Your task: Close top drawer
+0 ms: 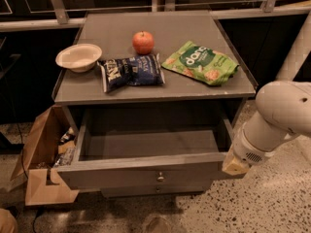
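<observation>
The top drawer (pixel 121 174) is a wide grey drawer, pulled far out of the cabinet, and its inside looks empty. Its flat front has a small round metal knob (pixel 160 176) at the centre. Below it only a strip of a lower drawer front (pixel 156 190) shows. My white arm (pixel 279 115) comes in from the right. Its gripper (pixel 235 166), with a yellowish tip, is at the right front corner of the top drawer's front, at about the height of the front panel.
On the cabinet top (pixel 194 89) lie a white bowl (pixel 78 57), a red apple (pixel 143 42), a dark blue chip bag (pixel 130 71) and a green snack bag (pixel 200 62). An open cardboard box (pixel 41 164) stands on the floor at the left. A white post (pixel 296 52) rises at the right.
</observation>
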Motion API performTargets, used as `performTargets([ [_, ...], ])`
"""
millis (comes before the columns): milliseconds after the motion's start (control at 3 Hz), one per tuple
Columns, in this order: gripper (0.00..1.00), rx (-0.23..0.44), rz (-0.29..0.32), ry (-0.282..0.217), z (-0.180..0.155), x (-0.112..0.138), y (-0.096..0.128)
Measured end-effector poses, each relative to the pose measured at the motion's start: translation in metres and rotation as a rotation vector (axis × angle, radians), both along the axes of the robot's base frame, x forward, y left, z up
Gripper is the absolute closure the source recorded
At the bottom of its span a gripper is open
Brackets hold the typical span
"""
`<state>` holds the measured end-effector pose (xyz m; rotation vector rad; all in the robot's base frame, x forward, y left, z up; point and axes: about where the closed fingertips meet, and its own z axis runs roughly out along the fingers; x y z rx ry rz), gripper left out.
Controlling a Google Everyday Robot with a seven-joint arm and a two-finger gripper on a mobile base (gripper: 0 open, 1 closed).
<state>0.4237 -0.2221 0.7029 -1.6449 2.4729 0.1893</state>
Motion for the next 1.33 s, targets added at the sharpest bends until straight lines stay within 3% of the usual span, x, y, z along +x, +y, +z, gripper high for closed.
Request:
performTargets([
  [333, 1.00, 0.000, -0.001, 0.000, 0.000, 0.000, 0.000],
  [667, 1.00, 0.011, -0.008, 0.046, -0.017, -0.006, 0.000],
  [1000, 1.00, 0.008, -0.019, 0.063, -0.038, 0.002, 0.005],
  [1333, 1.00, 0.000, -0.010, 0.023, -0.039, 0.024, 0.015],
])
